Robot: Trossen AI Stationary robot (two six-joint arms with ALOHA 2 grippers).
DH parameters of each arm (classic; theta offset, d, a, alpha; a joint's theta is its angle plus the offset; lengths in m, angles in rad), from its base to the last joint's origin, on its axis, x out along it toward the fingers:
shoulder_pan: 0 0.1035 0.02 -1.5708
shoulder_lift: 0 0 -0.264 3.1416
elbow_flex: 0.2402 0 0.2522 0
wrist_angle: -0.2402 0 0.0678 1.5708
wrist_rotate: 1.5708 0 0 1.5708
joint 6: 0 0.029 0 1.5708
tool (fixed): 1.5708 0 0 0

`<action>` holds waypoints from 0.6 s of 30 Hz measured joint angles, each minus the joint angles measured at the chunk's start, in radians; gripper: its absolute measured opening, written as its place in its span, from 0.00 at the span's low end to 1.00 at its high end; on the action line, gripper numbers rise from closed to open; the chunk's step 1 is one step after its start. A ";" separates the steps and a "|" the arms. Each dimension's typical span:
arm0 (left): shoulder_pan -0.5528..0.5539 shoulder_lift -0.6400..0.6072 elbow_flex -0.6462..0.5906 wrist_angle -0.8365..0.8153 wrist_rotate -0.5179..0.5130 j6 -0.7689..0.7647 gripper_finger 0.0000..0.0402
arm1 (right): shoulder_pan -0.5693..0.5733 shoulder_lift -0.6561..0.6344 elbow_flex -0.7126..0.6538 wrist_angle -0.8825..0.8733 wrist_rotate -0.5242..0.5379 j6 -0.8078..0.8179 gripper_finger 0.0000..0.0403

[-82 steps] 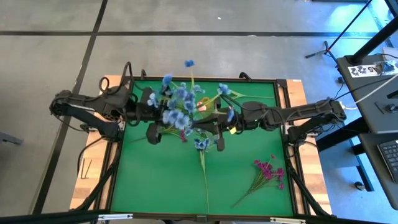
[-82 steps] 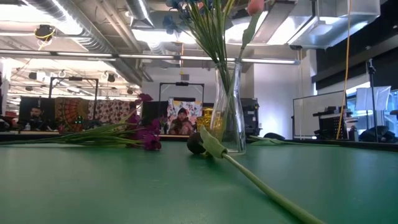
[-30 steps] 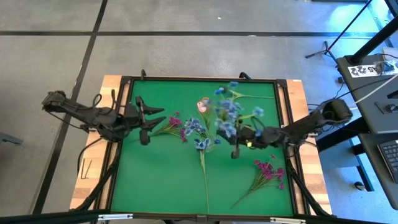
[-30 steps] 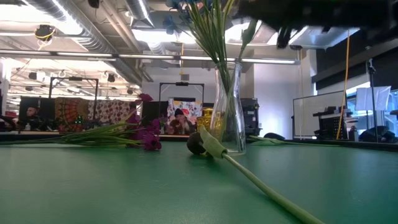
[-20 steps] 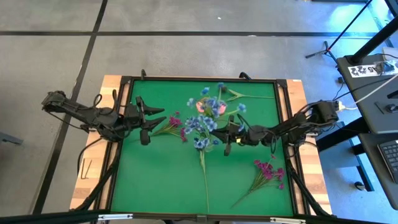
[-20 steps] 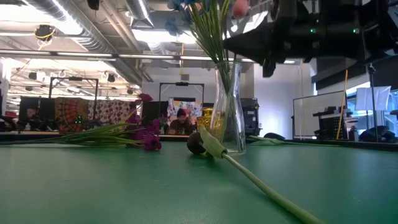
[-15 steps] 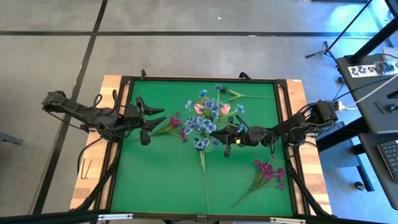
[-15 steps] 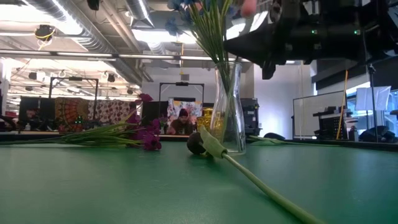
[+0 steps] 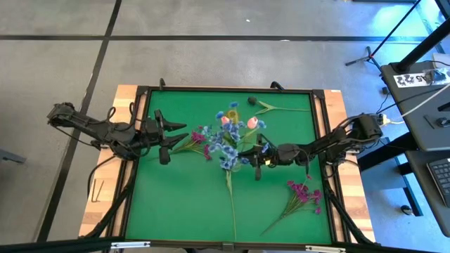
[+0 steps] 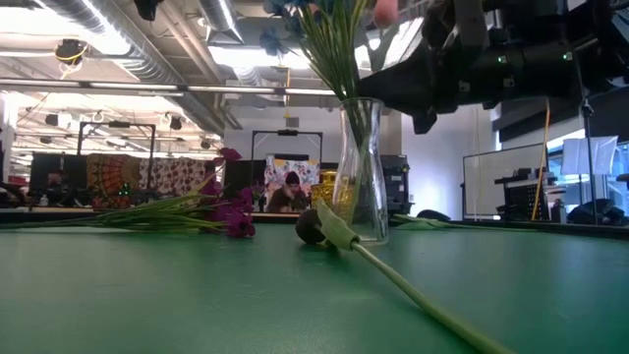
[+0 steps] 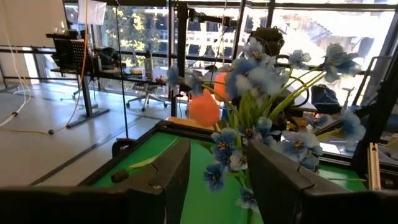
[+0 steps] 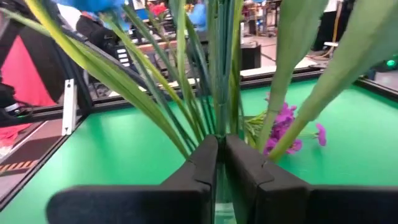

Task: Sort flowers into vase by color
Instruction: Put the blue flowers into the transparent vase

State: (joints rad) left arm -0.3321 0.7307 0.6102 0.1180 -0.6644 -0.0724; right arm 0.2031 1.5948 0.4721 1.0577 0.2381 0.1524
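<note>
At frame centre, the right pincer (image 9: 257, 156) is pinched nearly closed on stems at the vase (image 10: 360, 172) mouth (blue flowers (image 9: 223, 145) inside); tugging sideways could topple it. Left pincer (image 9: 171, 133) waits part open, mid-left.

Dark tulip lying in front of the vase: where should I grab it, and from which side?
Grip the dark tulip mid-stem, coming straight down with fingers across the stem. It lies flat, running from the vase toward the table's near edge, with open green mat on both sides.

grey concrete floor (image 9: 56, 56), bright ceiling lights (image 10: 236, 54), large windows (image 11: 143, 31), patterned hangings (image 10: 147, 177).
</note>
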 joint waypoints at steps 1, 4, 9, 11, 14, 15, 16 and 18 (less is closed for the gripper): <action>0.000 0.000 0.000 -0.001 0.000 0.000 0.38 | 0.000 -0.004 0.000 0.000 -0.011 -0.001 0.08; 0.000 0.000 0.000 -0.006 0.000 -0.003 0.38 | 0.000 -0.027 0.000 -0.010 -0.022 -0.001 0.11; 0.000 0.000 0.000 -0.006 0.000 -0.004 0.38 | 0.021 -0.082 0.000 -0.073 0.008 -0.028 0.18; 0.000 0.000 0.000 -0.006 0.000 -0.004 0.38 | 0.031 -0.111 0.000 -0.118 0.017 -0.030 0.22; 0.000 0.000 0.000 -0.006 0.000 -0.005 0.38 | 0.048 -0.152 0.000 -0.190 0.026 -0.030 0.28; 0.000 0.000 0.000 -0.006 0.000 -0.005 0.38 | 0.054 -0.164 0.000 -0.212 0.034 -0.030 0.30; 0.000 0.000 0.000 -0.006 0.000 -0.005 0.38 | 0.061 -0.177 0.000 -0.234 0.042 -0.030 0.33; 0.000 0.000 0.000 -0.006 0.000 -0.005 0.38 | 0.068 -0.202 0.000 -0.278 0.053 -0.030 0.38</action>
State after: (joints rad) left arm -0.3321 0.7307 0.6102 0.1116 -0.6645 -0.0772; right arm 0.2711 1.3932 0.4725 0.7799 0.2910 0.1223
